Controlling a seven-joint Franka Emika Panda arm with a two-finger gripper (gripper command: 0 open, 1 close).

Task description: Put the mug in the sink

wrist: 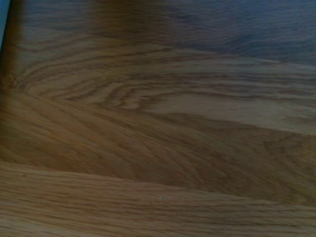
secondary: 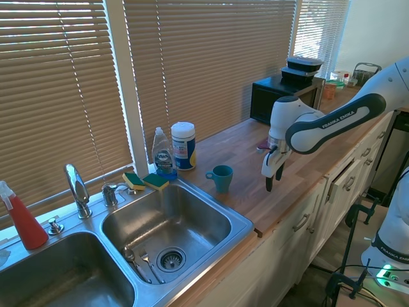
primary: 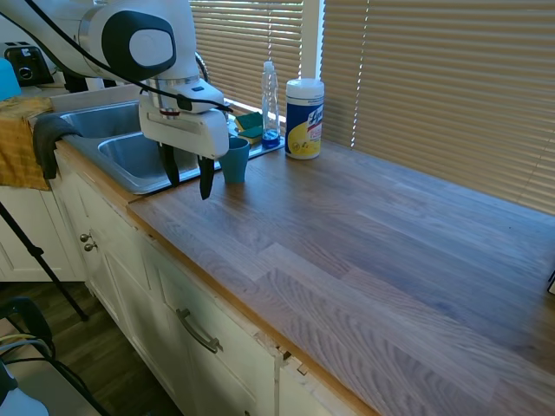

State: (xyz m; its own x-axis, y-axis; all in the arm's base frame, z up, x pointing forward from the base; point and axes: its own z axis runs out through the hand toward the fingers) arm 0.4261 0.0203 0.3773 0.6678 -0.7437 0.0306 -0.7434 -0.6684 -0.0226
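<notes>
Pincer: released, empty, fingers down over bare tabletop, apparently staged for approach; mug: upright at its 9 o'clock in second exterior view, just beside sink.

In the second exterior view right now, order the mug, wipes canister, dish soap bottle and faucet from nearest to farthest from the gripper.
1. Mug, on the counter beside the gripper.
2. Wipes canister, by the window.
3. Dish soap bottle, beside the canister.
4. Faucet, behind the sink.
</notes>
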